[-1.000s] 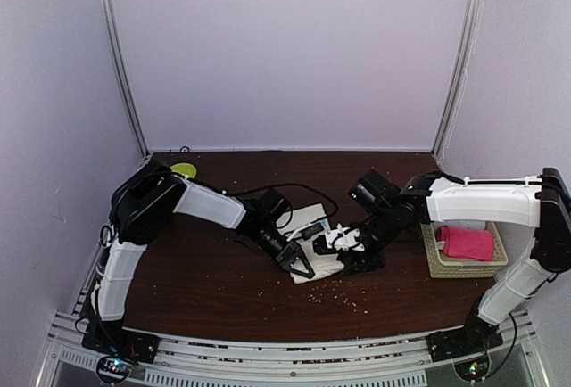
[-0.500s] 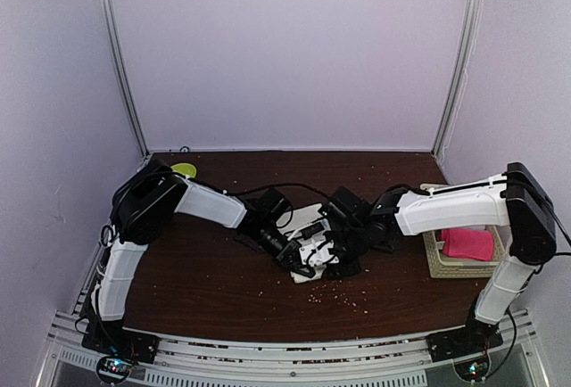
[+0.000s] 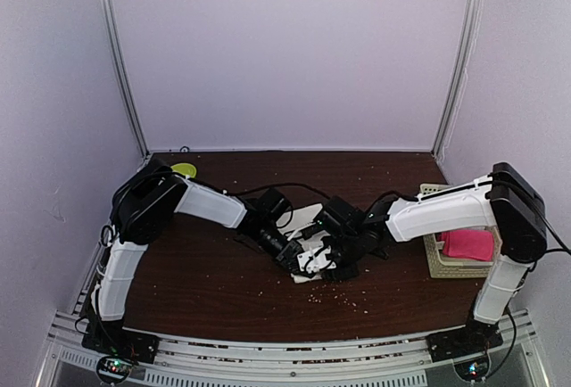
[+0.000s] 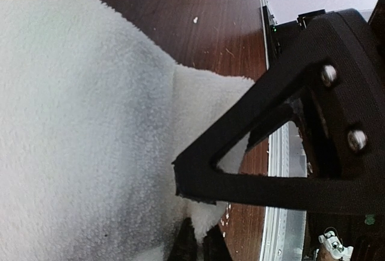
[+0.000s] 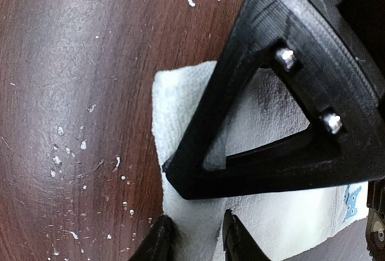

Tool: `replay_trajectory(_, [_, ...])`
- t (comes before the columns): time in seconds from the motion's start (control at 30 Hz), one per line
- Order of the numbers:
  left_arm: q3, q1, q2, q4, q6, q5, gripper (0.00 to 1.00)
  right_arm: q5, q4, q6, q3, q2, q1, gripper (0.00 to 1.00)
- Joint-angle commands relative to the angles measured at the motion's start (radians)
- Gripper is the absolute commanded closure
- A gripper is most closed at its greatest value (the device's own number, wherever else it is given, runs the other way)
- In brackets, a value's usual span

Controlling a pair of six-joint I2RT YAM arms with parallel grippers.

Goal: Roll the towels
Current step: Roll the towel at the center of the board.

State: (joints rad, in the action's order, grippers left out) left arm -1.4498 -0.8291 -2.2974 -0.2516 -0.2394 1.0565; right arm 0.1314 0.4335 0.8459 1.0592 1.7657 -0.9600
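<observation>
Here, we see the job about half done at best. The cream towel lies spread on the table with one layer lapped over another and no roll formed in it, so we judge its rolling is yet to be done. The pink towel sits well to the right of the cream towel as a compact bundle; we cannot tell whether it is properly rolled.

Both grippers meet over the cream towel. The left gripper is clenched, and a fold of the cream towel appears to be pinched between its tips. The right gripper has its jaws parted and grasps nothing: one tip rests on bare wood just beside the cream towel's edge, the other over the cloth. A small blue mark shows on the cream towel near that gripper.

Around it, the left arm and the right arm reach in from either side of the cream towel and hide most of it from above. Close as they are, we think they risk knocking each other. A wicker basket, right of the cream towel, holds the pink one. A yellow-green bowl lies far behind and to the left of the cream towel. Pale crumbs dot the wood just in front of it.
</observation>
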Motion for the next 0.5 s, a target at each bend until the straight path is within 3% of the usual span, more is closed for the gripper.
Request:
replay_trajectory(0.0, [0.011, 0.011, -0.024, -0.033, 0.033, -0.019, 0.94, -0.023, 0.003, 0.004, -0.013, 0.032, -0.007, 0.72])
replay_trajectory(0.17, [0.019, 0.016, 0.013, -0.045, 0.052, -0.067, 0.86, 0.01, 0.024, -0.012, 0.001, 0.063, -0.006, 0.85])
replay_trajectory(0.27, [0.07, 0.028, 0.075, -0.027, 0.049, -0.148, 0.76, 0.088, 0.102, -0.038, 0.045, 0.081, 0.003, 0.91])
replay_trajectory(0.47, [0.266, 0.05, 0.394, 0.089, 0.072, -0.439, 0.67, 0.342, 0.319, -0.129, 0.156, 0.151, 0.067, 0.93])
